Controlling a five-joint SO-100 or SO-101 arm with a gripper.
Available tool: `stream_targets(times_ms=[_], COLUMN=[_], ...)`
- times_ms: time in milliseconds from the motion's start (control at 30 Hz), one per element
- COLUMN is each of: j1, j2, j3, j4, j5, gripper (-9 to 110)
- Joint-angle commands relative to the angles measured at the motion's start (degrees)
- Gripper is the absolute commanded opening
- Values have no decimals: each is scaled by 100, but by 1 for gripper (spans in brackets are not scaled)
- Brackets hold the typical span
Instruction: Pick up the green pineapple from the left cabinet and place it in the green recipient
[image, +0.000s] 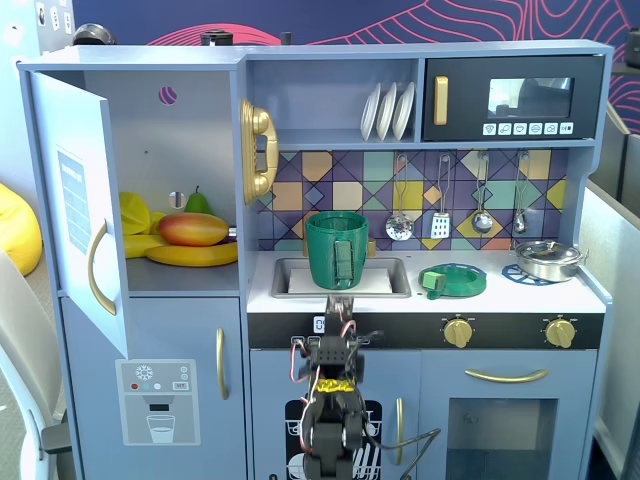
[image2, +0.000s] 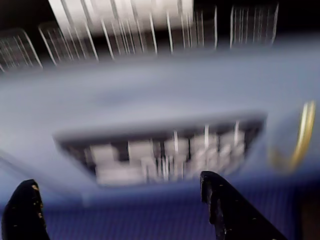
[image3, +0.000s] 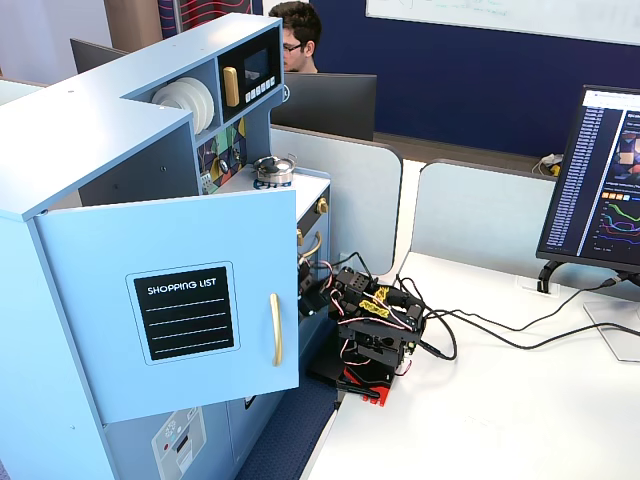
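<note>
The left cabinet (image: 180, 130) stands open, its door (image: 75, 200) swung out; the door also shows in a fixed view (image3: 190, 310). On the cabinet shelf lie a mango (image: 192, 229), bananas (image: 190, 254) and a green pear (image: 197, 201). The green pineapple does not show in any view. The green recipient (image: 336, 248) stands upright in the sink. My arm (image: 330, 400) is folded low in front of the kitchen. In the blurred wrist view my gripper (image2: 117, 182) is open and empty, facing a blue panel.
A flat green dish (image: 453, 279) and a metal pan (image: 548, 259) sit on the counter to the right of the sink. A gold phone (image: 258, 150) hangs beside the cabinet. Cables (image3: 470, 335) trail over the white desk, and a monitor (image3: 600, 180) stands on it.
</note>
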Motion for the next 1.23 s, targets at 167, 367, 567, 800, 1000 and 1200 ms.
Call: stream_targets(times_ms=[167, 367, 567, 800, 1000, 1200], j1=[53, -35, 9, 9, 18, 44], j2=[431, 431, 431, 431, 431, 431], j3=[562, 571, 571, 571, 571, 571], j4=[2391, 3735, 3762, 3762, 3762, 3762], j5=[290, 176, 290, 290, 290, 281], gripper=[23, 16, 22, 21, 21, 21])
